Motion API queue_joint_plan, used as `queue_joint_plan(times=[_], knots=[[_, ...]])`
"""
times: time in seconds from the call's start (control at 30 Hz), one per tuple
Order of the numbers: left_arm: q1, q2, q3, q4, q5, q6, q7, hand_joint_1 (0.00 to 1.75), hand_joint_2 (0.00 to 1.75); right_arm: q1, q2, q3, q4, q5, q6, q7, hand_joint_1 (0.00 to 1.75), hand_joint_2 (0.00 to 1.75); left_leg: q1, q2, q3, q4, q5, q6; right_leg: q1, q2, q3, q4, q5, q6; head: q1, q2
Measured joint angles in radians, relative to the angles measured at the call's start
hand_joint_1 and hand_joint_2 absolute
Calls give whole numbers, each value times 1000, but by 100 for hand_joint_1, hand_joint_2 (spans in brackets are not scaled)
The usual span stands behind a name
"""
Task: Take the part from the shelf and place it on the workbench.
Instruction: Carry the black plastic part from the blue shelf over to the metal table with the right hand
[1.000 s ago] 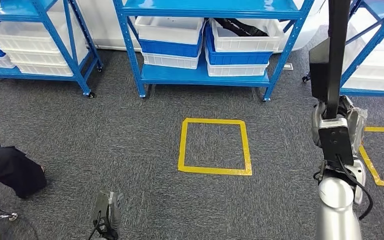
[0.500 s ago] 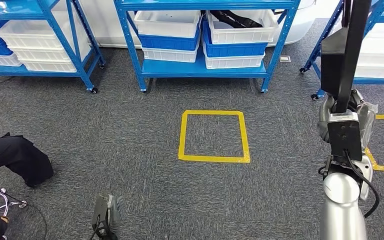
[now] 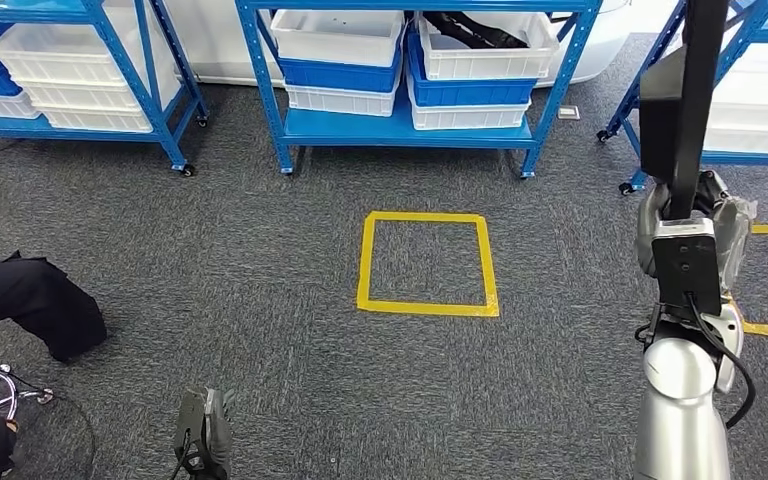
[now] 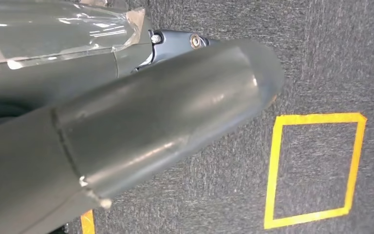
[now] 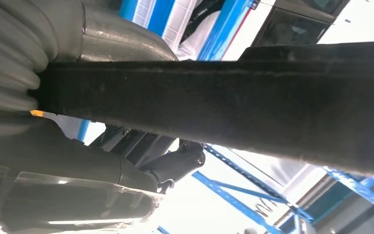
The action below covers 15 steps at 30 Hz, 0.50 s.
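On grey carpet [image 3: 210, 250] — yellow tape square [image 3: 428, 264], blue shelves [image 3: 400, 130] with bins behind.

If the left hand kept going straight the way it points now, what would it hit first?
Probably the carpet. The left hand hangs low, its thumb aimed down at bare floor just short of the yellow tape square. Depth is unclear, but nothing else appears in that line.

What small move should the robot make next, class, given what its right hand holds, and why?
Probably keep the grip firm and turn away from the shelves in search of the workbench. The right hand already grips the long black part, held upright, while ahead are blue shelves with stacked bins and a yellow tape square on the carpet.
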Motion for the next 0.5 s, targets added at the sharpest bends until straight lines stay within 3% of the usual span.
queue_joint_plan(times=[0.07,0.1,0.13,0.17,0.23,0.27,0.33,0.43,0.5], knots=[[0,-1,0,0,3,0,-1,0,0,-5,-2,0,6,-2,0,0,175,175,0,1,-7,1,4,1,-3,1,-69,145,-57,0,3,0],[1,-1,0,0,4,0,-1,0,0,-5,-2,0,9,-5,0,0,175,175,0,3,-11,2,5,0,-5,1,-95,200,-72,5,3,0],[2,-1,0,0,6,1,-1,0,0,-5,-2,-1,13,-11,0,0,175,175,1,6,-13,4,6,-1,-7,1,-104,220,-72,14,3,0],[2,-2,0,0,8,2,-1,0,0,-6,-2,-2,17,-19,1,-1,175,175,2,9,-14,8,6,-2,-11,-1,-92,194,-54,26,4,0],[2,-3,0,0,14,5,-1,0,0,-15,-2,-4,24,-38,6,-6,175,175,3,17,-15,16,3,-8,-18,-24,-26,54,7,50,6,0],[2,-3,0,0,17,7,-2,0,0,-22,-2,-5,28,-46,9,-10,175,175,1,22,-17,22,0,-14,-19,-35,6,-14,33,53,8,0],[2,-2,0,0,24,10,-5,0,0,-34,-2,-5,37,-55,11,-17,175,175,-4,34,-24,32,-3,-26,-18,-44,29,-75,55,44,8,0],[5,-1,0,0,34,12,-7,0,0,-40,-1,-6,50,-58,11,-22,175,175,-1,44,-33,45,-11,-40,-18,-14,17,-69,66,20,6,0],[5,-1,0,0,37,12,-8,0,0,-43,0,-7,57,-58,10,-24,175,175,3,22,-61,112,-62,-50,-22,1,10,-69,74,7,4,0]])
